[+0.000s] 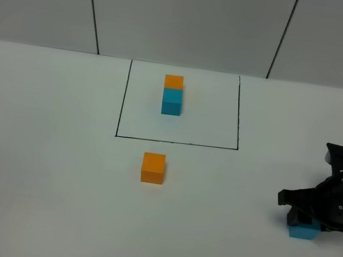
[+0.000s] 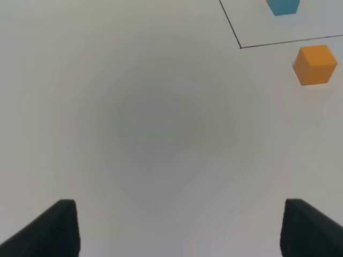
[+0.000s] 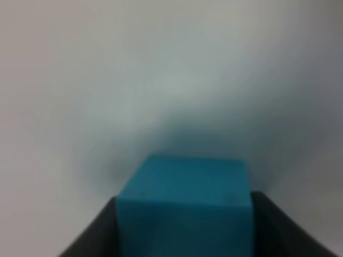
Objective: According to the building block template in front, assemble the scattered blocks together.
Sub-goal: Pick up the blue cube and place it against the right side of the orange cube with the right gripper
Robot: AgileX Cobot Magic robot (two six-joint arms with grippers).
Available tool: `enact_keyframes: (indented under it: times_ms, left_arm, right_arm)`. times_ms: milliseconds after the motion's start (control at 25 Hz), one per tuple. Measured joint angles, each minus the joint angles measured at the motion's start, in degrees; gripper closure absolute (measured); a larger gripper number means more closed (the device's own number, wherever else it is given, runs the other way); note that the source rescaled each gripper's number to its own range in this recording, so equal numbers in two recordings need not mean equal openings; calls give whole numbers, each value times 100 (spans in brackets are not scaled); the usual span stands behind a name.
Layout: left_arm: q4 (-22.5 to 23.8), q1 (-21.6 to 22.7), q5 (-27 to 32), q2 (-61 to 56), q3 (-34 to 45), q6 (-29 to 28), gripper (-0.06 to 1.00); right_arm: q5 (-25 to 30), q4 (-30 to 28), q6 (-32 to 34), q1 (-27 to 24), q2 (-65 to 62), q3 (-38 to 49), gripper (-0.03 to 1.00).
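The building block template [image 1: 172, 94] stands inside a black-outlined rectangle, its orange cube behind its cyan-blue cube; its blue part shows in the left wrist view [image 2: 283, 6]. The loose orange cube [image 1: 153, 168] sits just in front of the rectangle and also shows in the left wrist view [image 2: 315, 64]. The loose cyan-blue cube [image 1: 304, 231] lies at the right edge of the table. My right gripper [image 1: 303, 219] is down over it. In the right wrist view the blue cube [image 3: 185, 203] fills the gap between the two fingers [image 3: 91, 238]. My left gripper [image 2: 177, 230] is open and empty, well away from the orange cube.
The black-outlined rectangle [image 1: 176, 143] is marked on the white table at the back middle; its corner shows in the left wrist view [image 2: 241, 47]. A panelled grey wall [image 1: 187, 21] rises behind the table.
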Motion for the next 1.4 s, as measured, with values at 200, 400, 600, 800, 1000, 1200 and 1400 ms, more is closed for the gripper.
enact_keyframes:
  times_ms: [200, 400, 600, 800, 1000, 1200, 1400]
  left_arm:
    - [0, 0, 0, 0, 0, 0, 22]
    - [0, 0, 0, 0, 0, 0, 22]
    - [0, 0, 0, 0, 0, 0, 22]
    - [0, 0, 0, 0, 0, 0, 22]
    - [0, 0, 0, 0, 0, 5, 22]
    - [0, 0, 0, 0, 0, 5, 22]
    - [0, 0, 0, 0, 0, 5, 22]
  right_arm:
    - [28, -5, 155, 0, 0, -43, 95]
    - [626, -154, -223, 45, 1, -616, 95]
    - [1945, -1050, -1645, 698, 6, -1650, 95]
    - [2613, -1932, -2800, 1602, 141, -2760, 95]
    - [3011, -2243, -3540, 2459, 909, -3806, 95]
    - [3286, -2204, -3883, 2874, 1748, -4868, 95]
    - [3688, -2127, -3914, 2972, 2437, -5795, 95]
